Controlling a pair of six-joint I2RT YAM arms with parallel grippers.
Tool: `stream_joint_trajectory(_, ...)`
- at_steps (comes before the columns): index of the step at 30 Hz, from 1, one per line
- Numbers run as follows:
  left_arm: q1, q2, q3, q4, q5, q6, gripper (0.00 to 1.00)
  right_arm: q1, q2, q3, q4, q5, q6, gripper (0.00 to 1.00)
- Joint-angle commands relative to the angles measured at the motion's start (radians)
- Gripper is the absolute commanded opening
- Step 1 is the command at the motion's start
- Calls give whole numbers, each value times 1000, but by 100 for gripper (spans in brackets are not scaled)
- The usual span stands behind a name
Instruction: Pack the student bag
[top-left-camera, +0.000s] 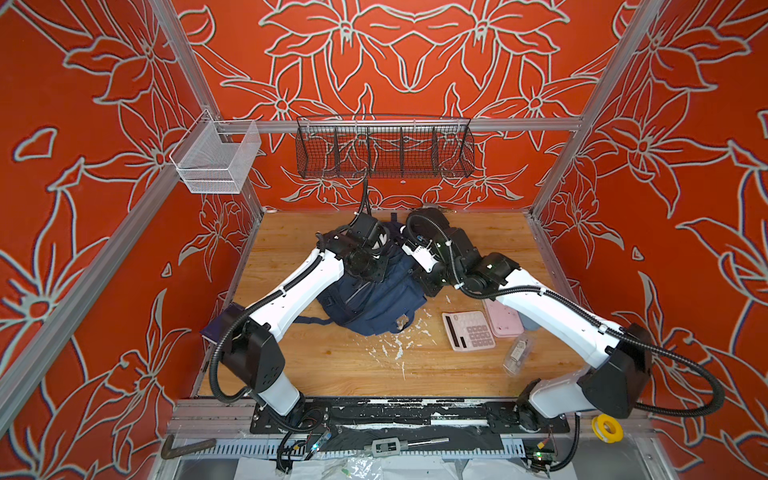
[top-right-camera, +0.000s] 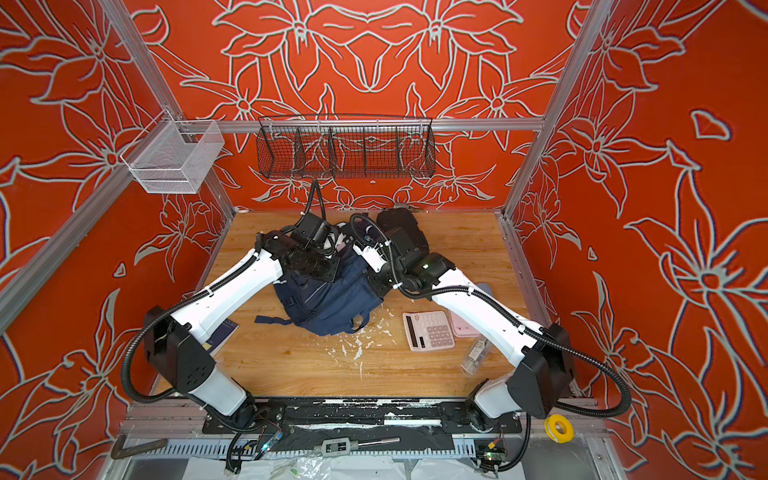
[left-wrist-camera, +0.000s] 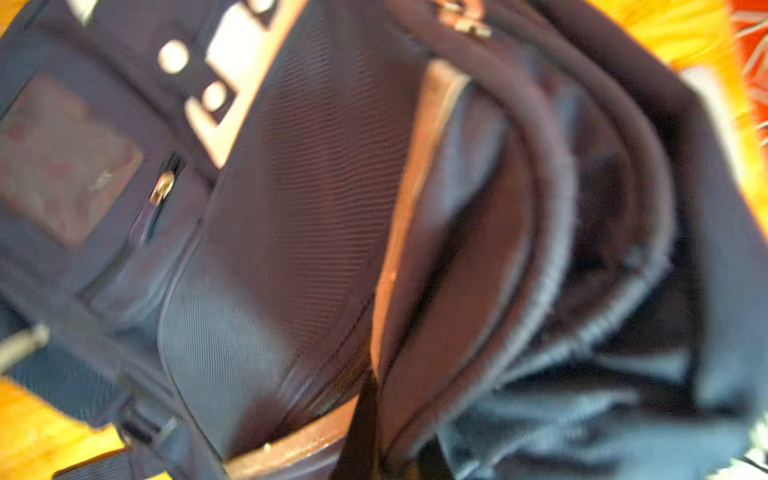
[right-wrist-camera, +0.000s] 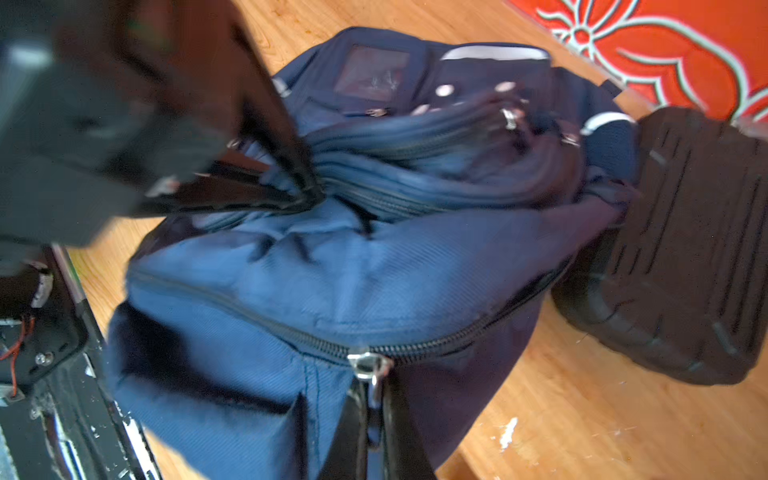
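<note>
The student bag (top-left-camera: 376, 301) (top-right-camera: 332, 301), a navy-blue backpack, lies mid-table with both arms over its far end. In the right wrist view my left gripper (right-wrist-camera: 309, 193) is shut, pinching a fold of fabric beside the bag's (right-wrist-camera: 332, 270) upper zippers. The left wrist view is blurred; there the left gripper (left-wrist-camera: 370, 399) is closed on an edge of the bag (left-wrist-camera: 299, 187), whose white patch with dots (left-wrist-camera: 232, 62) shows. My right gripper (right-wrist-camera: 374, 386) is shut on a silver zipper pull (right-wrist-camera: 368, 365) of a closed lower zipper. In both top views the fingertips are hidden.
A black ribbed hard case (right-wrist-camera: 685, 249) (top-left-camera: 428, 216) sits against the bag's far end. A pink calculator (top-left-camera: 467, 330), a pink case (top-left-camera: 503, 318) and a clear packet (top-left-camera: 517, 355) lie at the right. A blue book (top-left-camera: 220, 322) lies under the left arm. Wire baskets (top-left-camera: 384, 151) hang on the wall.
</note>
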Motion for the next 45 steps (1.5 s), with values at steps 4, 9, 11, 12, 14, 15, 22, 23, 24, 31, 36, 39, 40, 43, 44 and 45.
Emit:
stream_joint_trajectory(4, 4, -59, -49, 74, 22, -131, 0, -19, 88, 174, -224, -228, -227, 0)
stream_joint_trajectory(9, 44, 1, 4, 67, -92, -122, 0, -13, 114, 232, -362, -298, -240, 0)
stream_joint_trajectory(11, 65, 3, 3, 89, -88, -154, 0, -7, 110, 228, -374, -321, -223, 0)
stream_joint_trajectory(12, 73, 1, 1, 106, -75, -174, 0, 2, 111, 229, -378, -325, -214, 0)
stream_joint_trajectory(14, 73, 1, 5, 132, -74, -216, 0, 21, 117, 225, -377, -306, -186, 0)
stream_joint_trajectory(15, 73, 2, 8, 138, -74, -243, 0, 34, 122, 227, -370, -290, -165, 0)
stream_joint_trajectory(22, 70, 15, 5, 199, -95, -392, 0, 94, 149, 210, -217, -201, 82, 0)
stream_joint_trajectory(23, 68, 17, 8, 199, -114, -396, 0, 101, 156, 213, -193, -199, 127, 0)
stream_joint_trajectory(24, 69, 19, 8, 202, -125, -401, 0, 109, 160, 218, -174, -195, 155, 0)
stream_joint_trajectory(31, 67, 53, 50, 188, -168, -368, 0, 131, 172, 277, -154, -319, 235, 0)
stream_joint_trajectory(36, 88, 41, 38, 178, -176, -323, 0, 131, 108, 235, -135, -347, 205, 0)
stream_joint_trajectory(39, 96, 24, 37, 156, -130, -306, 0, 124, 94, 197, -122, -290, 148, 0)
stream_joint_trajectory(40, 97, 14, 35, 136, -112, -299, 0, 114, 97, 199, -137, -254, 130, 0)
stream_joint_trajectory(43, 97, -36, -12, 85, -39, -318, 0, 61, 100, 202, -147, -177, 64, 0)
stream_joint_trajectory(44, 96, -54, -38, 77, -5, -342, 0, 53, 100, 209, -153, -156, 17, 0)
stream_joint_trajectory(45, 95, -73, -67, 76, 29, -369, 0, 50, 99, 218, -162, -142, -45, 0)
